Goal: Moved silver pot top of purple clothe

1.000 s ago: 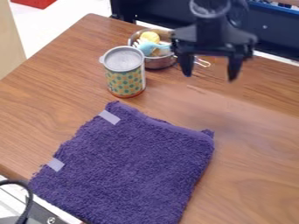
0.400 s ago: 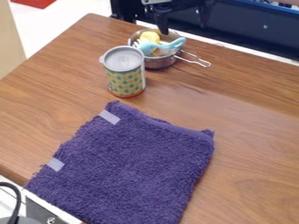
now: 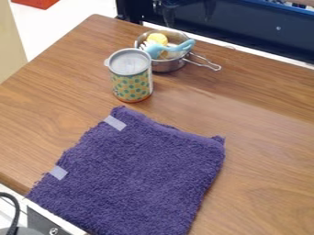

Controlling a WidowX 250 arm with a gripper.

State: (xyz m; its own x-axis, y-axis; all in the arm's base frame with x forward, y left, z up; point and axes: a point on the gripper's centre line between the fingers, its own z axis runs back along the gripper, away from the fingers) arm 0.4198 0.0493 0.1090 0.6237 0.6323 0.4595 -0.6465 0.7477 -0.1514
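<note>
Silver metal pot (image 3: 169, 66), off square purple terry cloth (image 3: 141, 174); grey-lidded cylindrical can (image 3: 131, 80), dotted label. Black claw (image 3: 169, 13): cannot tell whether spread.

A lab or workshop is suggested by the black cable (image 3: 18, 210) and bolted plate (image 3: 40, 223) at near left. At far right, a dark panel (image 3: 245, 30) is seen.

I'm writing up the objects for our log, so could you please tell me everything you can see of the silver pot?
The silver pot looks like shiny metal, round and shallow, with a looped wire handle pointing toward the camera view's right. It stands upright on the wooden table, behind the patterned can, which partly hides it. Inside are a yellow item and a light-blue utensil reaching over the rim. It is off the purple cloth.
</note>
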